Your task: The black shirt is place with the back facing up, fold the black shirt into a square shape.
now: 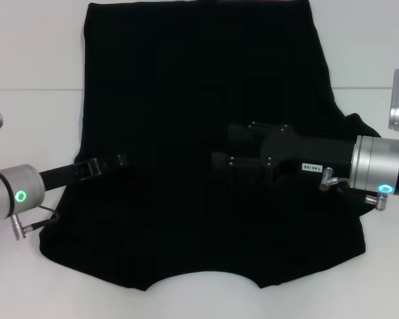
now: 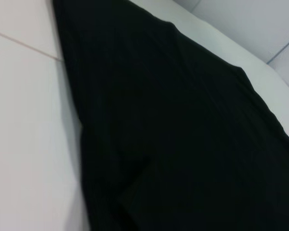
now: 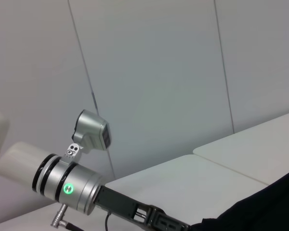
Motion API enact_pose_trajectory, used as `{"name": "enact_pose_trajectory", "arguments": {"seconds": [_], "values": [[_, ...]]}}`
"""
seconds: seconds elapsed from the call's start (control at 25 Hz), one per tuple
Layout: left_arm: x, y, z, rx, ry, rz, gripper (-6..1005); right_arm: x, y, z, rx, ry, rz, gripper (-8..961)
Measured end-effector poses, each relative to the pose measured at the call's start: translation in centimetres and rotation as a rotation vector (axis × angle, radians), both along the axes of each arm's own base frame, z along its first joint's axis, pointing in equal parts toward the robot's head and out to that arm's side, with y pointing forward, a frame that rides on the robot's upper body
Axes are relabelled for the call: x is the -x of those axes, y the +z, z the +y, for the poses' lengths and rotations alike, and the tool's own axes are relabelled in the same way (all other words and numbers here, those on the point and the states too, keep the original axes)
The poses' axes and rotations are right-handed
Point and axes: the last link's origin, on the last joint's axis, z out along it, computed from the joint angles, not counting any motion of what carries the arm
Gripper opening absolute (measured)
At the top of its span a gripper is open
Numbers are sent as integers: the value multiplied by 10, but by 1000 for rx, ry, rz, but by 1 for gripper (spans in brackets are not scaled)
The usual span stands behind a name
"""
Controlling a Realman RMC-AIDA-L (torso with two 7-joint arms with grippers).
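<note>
Already both grippers sit over the shirt (image 1: 206,100), which lies flat on the table (image 1: 26,60), neckline toward the robot. Left gripper (image 1: 116,161) rests near its left edge; right gripper (image 1: 236,156) reaches nearer the middle. The right one grips no cloth; whether the left one does, I cannot tell.

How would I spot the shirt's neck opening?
Find the white table; the black shirt covers most of it. Follow the shirt's edge nearest the robot to the curved neckline, the only scooped notch there, nearer the robot than the left gripper and right gripper.
</note>
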Motion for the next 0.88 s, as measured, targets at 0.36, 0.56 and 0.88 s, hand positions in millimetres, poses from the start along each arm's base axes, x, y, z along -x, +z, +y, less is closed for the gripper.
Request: {"name": "enact_pose_trajectory", "arguments": {"seconds": [0.36, 0.56, 0.88], "values": [[-5, -6, 10, -6, 9, 35, 730, -2, 1, -2, 5, -4, 3, 791], [-8, -4, 14, -12, 2, 44, 729, -3, 2, -2, 6, -14, 5, 790], [-10, -8, 21, -6, -5, 98, 727, -4, 3, -2, 4, -16, 4, 786]]}}
